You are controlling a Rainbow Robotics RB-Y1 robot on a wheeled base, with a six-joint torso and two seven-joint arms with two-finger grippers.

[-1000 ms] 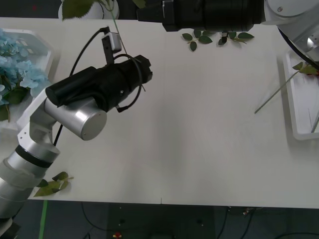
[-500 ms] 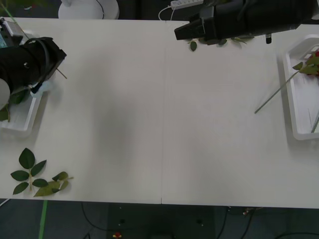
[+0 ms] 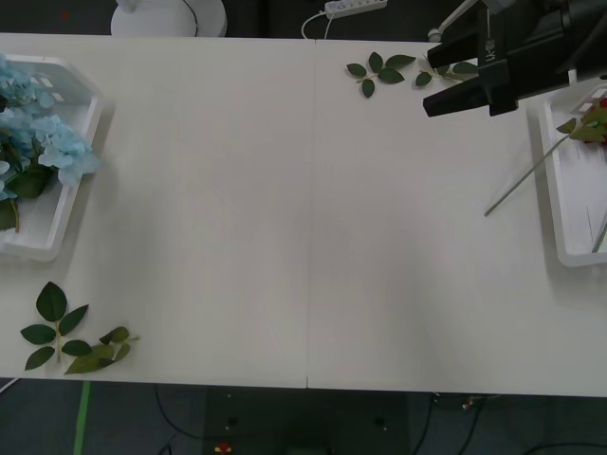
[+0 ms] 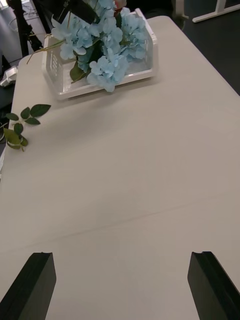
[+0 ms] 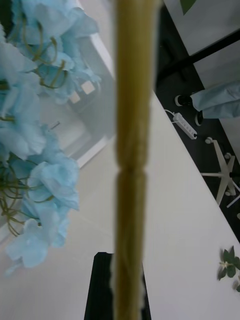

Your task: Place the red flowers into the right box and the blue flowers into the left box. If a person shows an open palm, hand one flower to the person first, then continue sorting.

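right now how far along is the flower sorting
Done: blue flowers fill the left box; a red flower lies in the right box, stem over the rim. In hand: the left tool grips one more tan-green stem above the left box. Left: release it; the right tool is open.

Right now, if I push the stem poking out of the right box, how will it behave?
The stem looks long and thin, so probably light and bendy. It lies across the right box rim, so a push would likely pivot it; its leaves should keep it from rolling.
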